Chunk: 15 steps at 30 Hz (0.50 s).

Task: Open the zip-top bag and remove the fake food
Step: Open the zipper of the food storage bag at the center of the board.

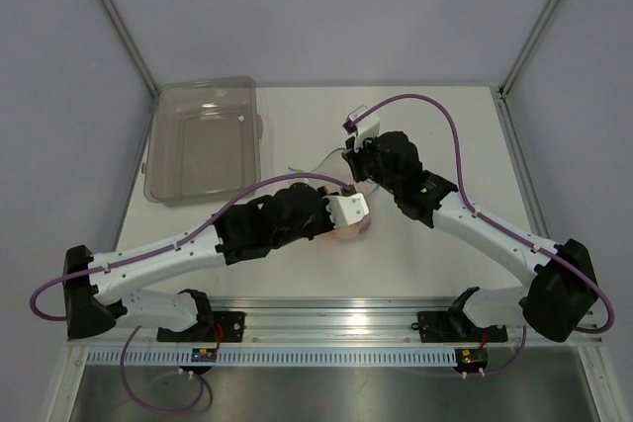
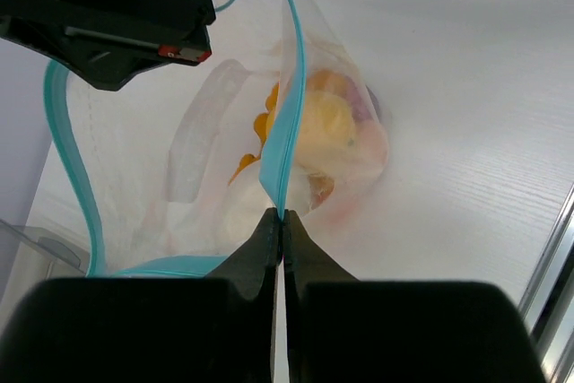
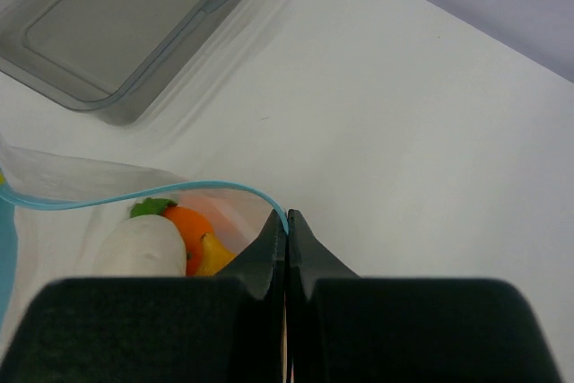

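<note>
**Left tool [image 2: 282, 221] and right tool [image 3: 285, 220] each clamped on the rim of the small clear crinkly zip-top bag [image 2: 134, 186]**

Closest to the left wrist view, the two black fingers [image 2: 256, 253] of the left tool are pressed together. The bag's light blue zip strip [image 2: 289, 87] runs straight down into their tips, so that tool is gripping one lip of the bag. The other lip curves away to the left as a second blue line, and the bag's mouth gapes between the two. The dark body of the right tool sits at the top left of that view, on the far lip.

From the right wrist, its own fingers are likewise closed tight. The blue rim arcs in and ends right at their tips.

The fake food [image 2: 327, 127] is all inside the bag. Through the plastic I can make out a white plastic radish with a green top [image 3: 143, 244], an orange piece [image 3: 184, 221] touching it and a yellow piece [image 3: 211, 256] just beside that. Pinkish and purple shapes blur behind the film on the left wrist side.

From above, the bag hangs between the two tools near the middle of the white table [image 1: 445, 135]. A rigid smoky-grey translucent rectangular tray [image 1: 203, 140] rests on the table's far left, well apart from the bag.
</note>
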### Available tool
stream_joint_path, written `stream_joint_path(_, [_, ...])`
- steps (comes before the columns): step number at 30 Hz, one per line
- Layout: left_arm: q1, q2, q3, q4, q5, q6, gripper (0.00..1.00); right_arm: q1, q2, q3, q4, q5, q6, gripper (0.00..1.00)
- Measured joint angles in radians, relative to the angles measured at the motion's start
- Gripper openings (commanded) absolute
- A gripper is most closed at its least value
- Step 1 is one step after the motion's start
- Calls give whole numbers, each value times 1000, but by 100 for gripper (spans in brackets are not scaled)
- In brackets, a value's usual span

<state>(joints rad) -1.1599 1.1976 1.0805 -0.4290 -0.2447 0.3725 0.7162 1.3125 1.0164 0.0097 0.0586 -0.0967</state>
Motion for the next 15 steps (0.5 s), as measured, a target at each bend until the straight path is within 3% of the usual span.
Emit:
stream_joint_path(7, [-5, 56, 83, -8, -55, 2, 0, -1, -2, 1, -29, 138, 3, 0])
stream_joint_path(12, [-2, 203, 194, 34, -119, 48, 0, -14, -3, 15, -68, 256, -21, 0])
stream_joint_path(15, [33, 282, 243, 85, -115, 55, 0, -86, -6, 18, -71, 278, -34, 0])
